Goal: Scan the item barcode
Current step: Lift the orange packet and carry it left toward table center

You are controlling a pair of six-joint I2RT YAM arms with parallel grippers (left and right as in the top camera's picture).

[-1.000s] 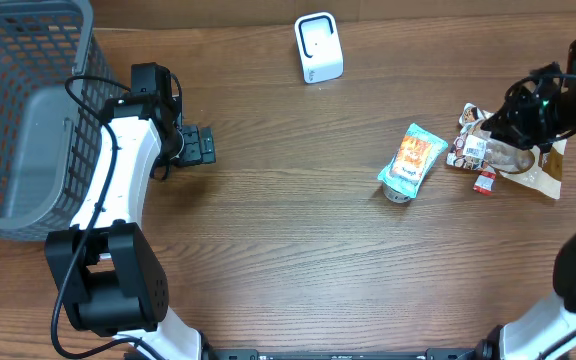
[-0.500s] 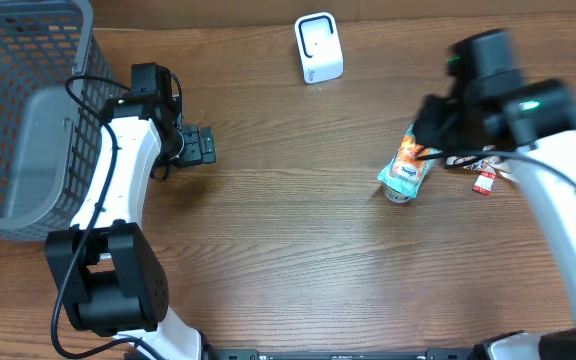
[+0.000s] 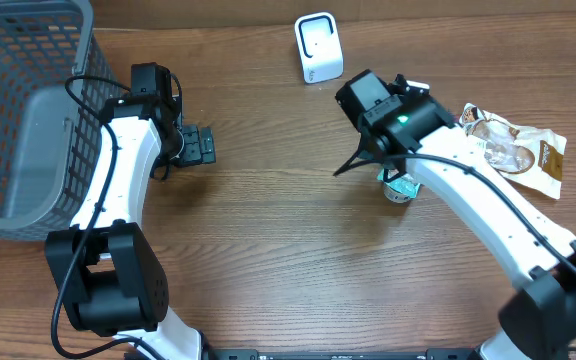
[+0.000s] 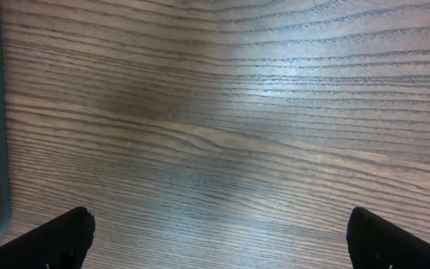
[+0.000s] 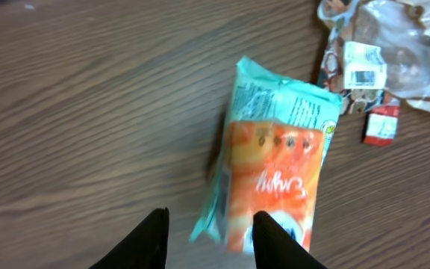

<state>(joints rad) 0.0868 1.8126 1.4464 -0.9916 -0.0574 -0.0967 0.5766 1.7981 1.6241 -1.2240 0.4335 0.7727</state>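
One orange-and-teal snack pouch (image 5: pixel 275 187) lay propped on a small round tub, centre-right of the right wrist view, one clear cookie packet (image 5: pixel 402 45) at upper right. Over the pouch's lower end the right gripper (image 5: pixel 211 237) hung parted, grasping nothing; the left gripper (image 4: pixel 219 235) gaped empty. One white scanner (image 3: pixel 318 47) stood top-centre overhead.

A wood-grain table (image 3: pixel 268 250) carries a grey mesh basket (image 3: pixel 18 60) at left, a white scanner (image 3: pixel 318 47) at the back, and an orange snack pouch (image 5: pixel 275 179) near a clear bag (image 3: pixel 518 150) and red sachet (image 5: pixel 381 125).
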